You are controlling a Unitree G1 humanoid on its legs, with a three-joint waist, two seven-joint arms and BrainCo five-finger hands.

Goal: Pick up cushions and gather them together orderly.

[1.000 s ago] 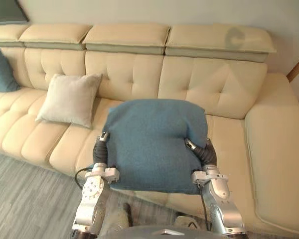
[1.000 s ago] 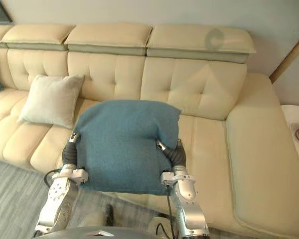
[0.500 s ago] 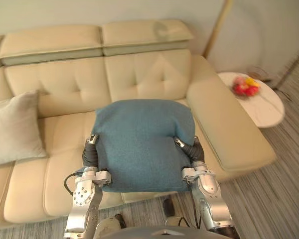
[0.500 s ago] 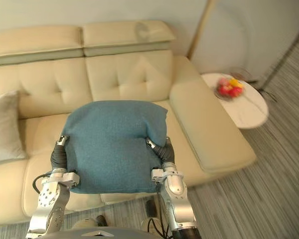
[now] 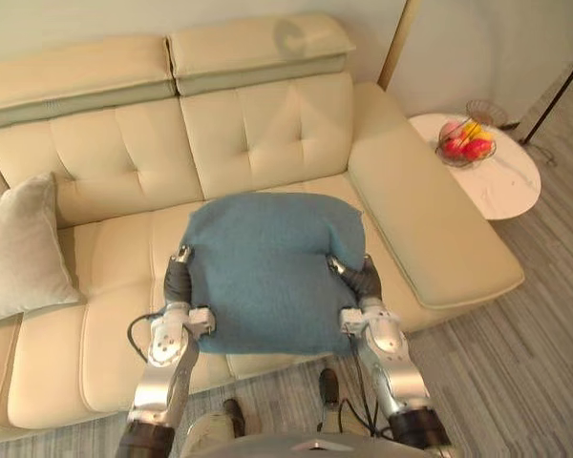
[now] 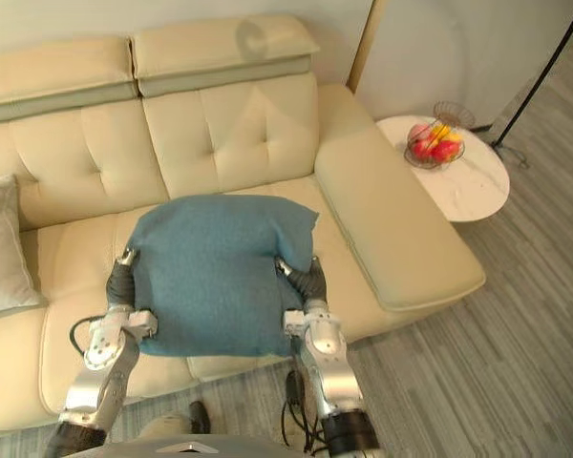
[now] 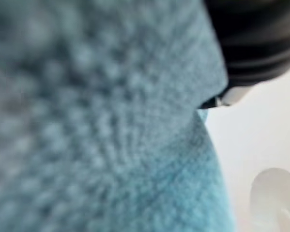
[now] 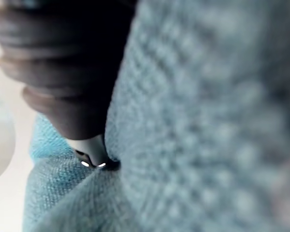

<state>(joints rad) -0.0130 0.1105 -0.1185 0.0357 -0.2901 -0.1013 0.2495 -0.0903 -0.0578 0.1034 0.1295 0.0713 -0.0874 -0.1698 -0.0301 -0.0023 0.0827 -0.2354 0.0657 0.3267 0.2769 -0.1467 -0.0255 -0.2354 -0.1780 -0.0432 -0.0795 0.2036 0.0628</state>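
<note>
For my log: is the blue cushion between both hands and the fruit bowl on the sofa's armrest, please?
The left eye view shows the fruit bowl on the round side table. The blue cushion is between the left hand and right hand.

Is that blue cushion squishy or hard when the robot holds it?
Probably squishy: the blue cushion dents where the right hand presses its side. Likely light too: it hangs between that hand and the left hand without drooping. Its nubbly cloth probably grips well.
</note>
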